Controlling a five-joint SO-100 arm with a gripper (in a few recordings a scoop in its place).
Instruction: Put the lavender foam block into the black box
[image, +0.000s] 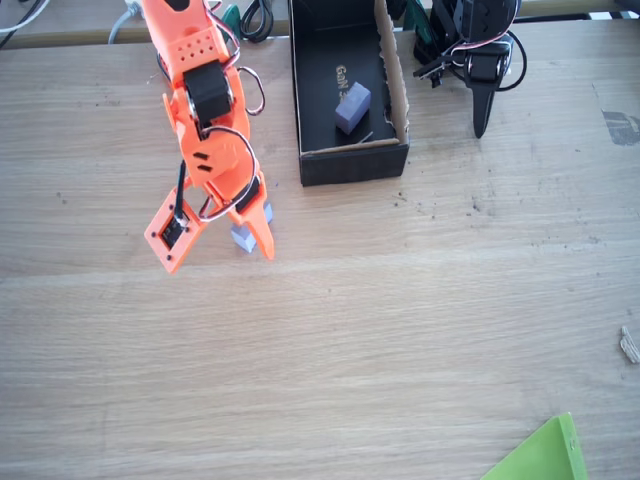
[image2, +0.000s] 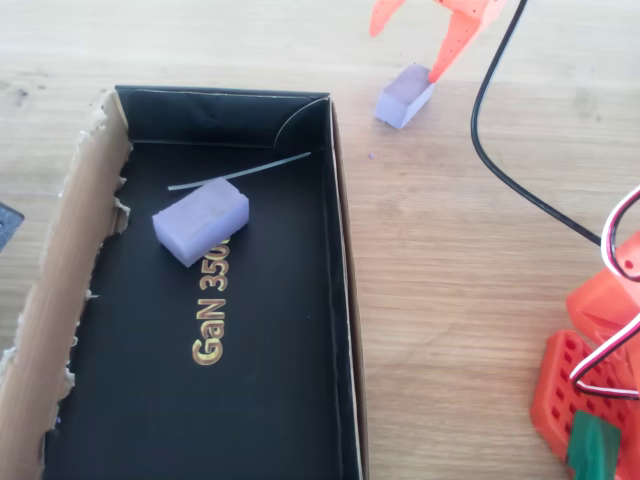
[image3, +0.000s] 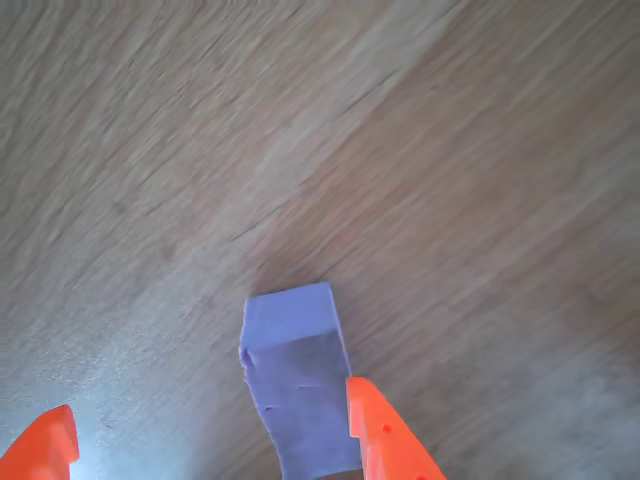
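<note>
The lavender foam block (image: 243, 238) lies on the wooden table, left of and below the black box (image: 350, 165) in the fixed view. My orange gripper (image: 220, 258) is open, straddling it from above. In the wrist view the block (image3: 295, 390) sits between the fingers, close against the right finger (image3: 385, 435), with my gripper (image3: 207, 400) open and wide room on the left. From overhead, the block (image2: 403, 97) lies outside the box's (image2: 340, 250) wall, touching one fingertip of my gripper (image2: 406, 54).
A chunkier lavender block (image2: 200, 220) rests on the box floor by the gold lettering, near a thin strip (image2: 240, 173). The box has a torn brown cardboard flap (image2: 60, 260). A black cable (image2: 500, 150) crosses the table. A green sheet corner (image: 545, 455) lies at the bottom right.
</note>
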